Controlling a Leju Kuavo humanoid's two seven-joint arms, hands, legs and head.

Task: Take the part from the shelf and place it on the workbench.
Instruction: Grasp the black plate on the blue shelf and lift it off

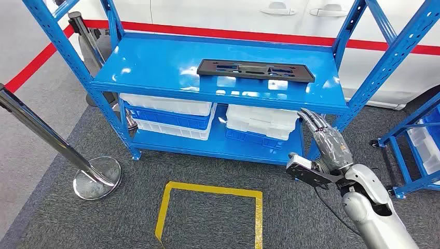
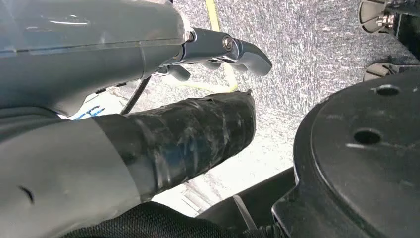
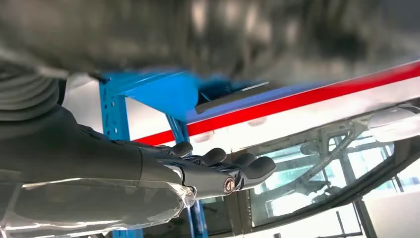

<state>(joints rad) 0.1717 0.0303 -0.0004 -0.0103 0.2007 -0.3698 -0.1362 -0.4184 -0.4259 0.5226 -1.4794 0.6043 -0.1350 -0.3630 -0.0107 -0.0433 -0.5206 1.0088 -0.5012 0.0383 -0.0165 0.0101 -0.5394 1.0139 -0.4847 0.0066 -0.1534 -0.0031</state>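
A flat black rectangular part (image 1: 256, 70) with cut-outs lies on the top board of the blue shelf (image 1: 155, 67), right of its middle. My right hand (image 1: 324, 142) is raised in front of the shelf's right front post, below the top board's edge, its fingers stretched toward the shelf and holding nothing. In the right wrist view that hand (image 3: 198, 168) reaches out with dark fingers extended, and the part (image 3: 233, 96) shows as a dark strip on the blue board beyond. My left hand (image 2: 198, 89) hangs over the grey carpet, fingers apart and holding nothing.
White and blue bins (image 1: 171, 116) fill the lower shelf. A chrome stanchion base (image 1: 97, 178) stands on the carpet at left. A yellow floor square (image 1: 210, 207) lies in front of the shelf. A second blue rack (image 1: 415, 140) is at right, and a white car (image 1: 290, 15) is behind.
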